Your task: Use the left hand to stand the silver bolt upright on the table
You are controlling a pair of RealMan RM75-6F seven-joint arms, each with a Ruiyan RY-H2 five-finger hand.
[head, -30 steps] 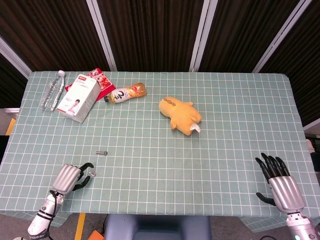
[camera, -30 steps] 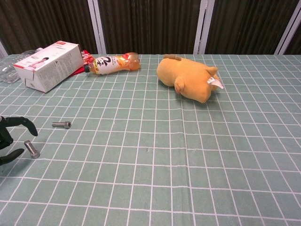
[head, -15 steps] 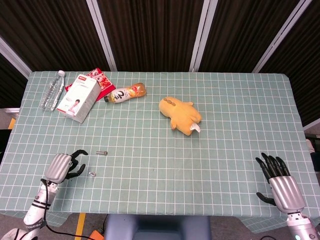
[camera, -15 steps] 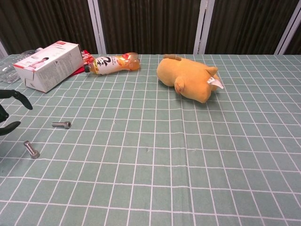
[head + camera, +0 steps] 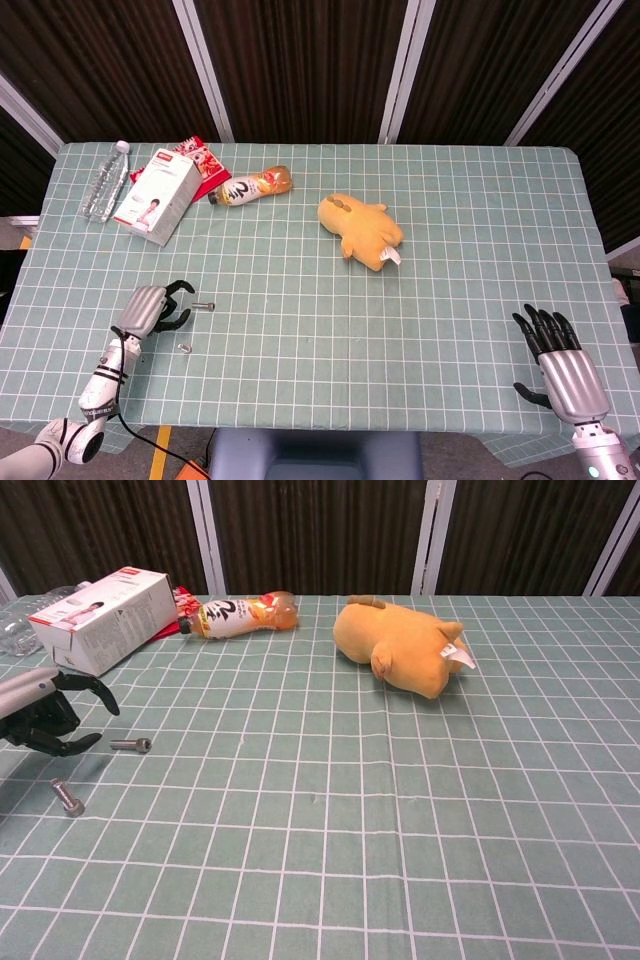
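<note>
Chest view: slim, metallic silver bolt

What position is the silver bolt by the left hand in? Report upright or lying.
Lying. The small silver metal bolt rests lengthwise on the green checked tablecloth, just beyond the left hand's fingers, untouched.

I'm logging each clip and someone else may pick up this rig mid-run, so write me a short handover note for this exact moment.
Left robot hand: open, fingers curled apart, holding nothing, hovering just left of a silver bolt lying on its side; not touching it.
Right robot hand: open, idle at the table's near right corner.
A second bolt lies nearer the table's front edge, standing upright on its head.
Done: the second bolt stands upright.
Left: close the left robot hand on a bolt, likely the one by its fingers, then stand it upright on the green gridded table and let go.
</note>
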